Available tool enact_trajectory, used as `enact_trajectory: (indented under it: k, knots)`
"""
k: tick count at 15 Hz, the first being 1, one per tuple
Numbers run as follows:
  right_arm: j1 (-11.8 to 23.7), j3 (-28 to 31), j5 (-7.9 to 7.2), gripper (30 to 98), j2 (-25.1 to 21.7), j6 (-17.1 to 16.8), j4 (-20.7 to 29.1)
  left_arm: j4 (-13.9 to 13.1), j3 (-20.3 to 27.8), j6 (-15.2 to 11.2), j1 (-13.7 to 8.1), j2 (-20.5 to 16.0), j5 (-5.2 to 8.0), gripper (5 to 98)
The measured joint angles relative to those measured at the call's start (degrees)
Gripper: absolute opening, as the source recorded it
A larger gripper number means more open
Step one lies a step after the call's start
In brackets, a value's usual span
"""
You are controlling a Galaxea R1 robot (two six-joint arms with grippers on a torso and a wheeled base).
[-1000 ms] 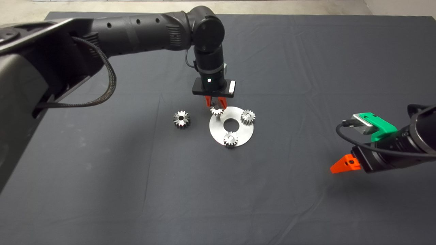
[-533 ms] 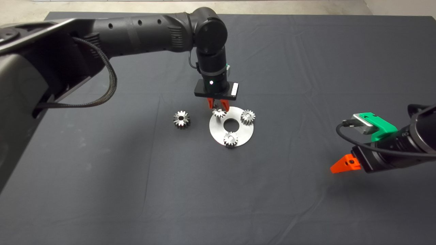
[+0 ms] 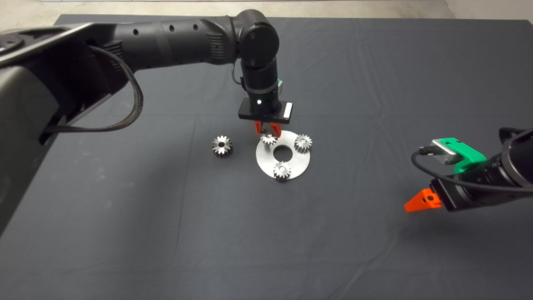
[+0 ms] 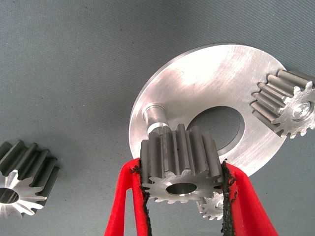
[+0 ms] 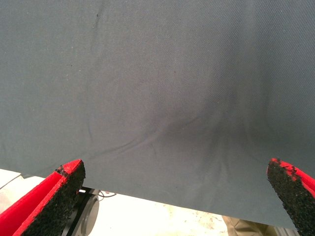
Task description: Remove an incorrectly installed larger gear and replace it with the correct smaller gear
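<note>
Smaller gear (image 4: 179,169) upright in left claw (image 4: 182,196)

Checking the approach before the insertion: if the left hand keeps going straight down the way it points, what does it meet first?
Probably the bare peg on the round plate. The left hand holds the smaller gear just above it, though whether the bore lines up with the peg is hard to judge.

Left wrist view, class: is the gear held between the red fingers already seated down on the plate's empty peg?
No. The smaller gear sits clamped in the left gripper, and the peg on the plate stands bare beside it.
</note>
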Motion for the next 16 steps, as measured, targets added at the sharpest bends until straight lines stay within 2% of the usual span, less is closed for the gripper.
enact_trajectory:
  k: [16]
  knots:
    - [0.00,0.00,0.02,97.8,0.04,0.00,0.00,0.02,0.00,0.02,0.00,0.00,0.00,21.7]
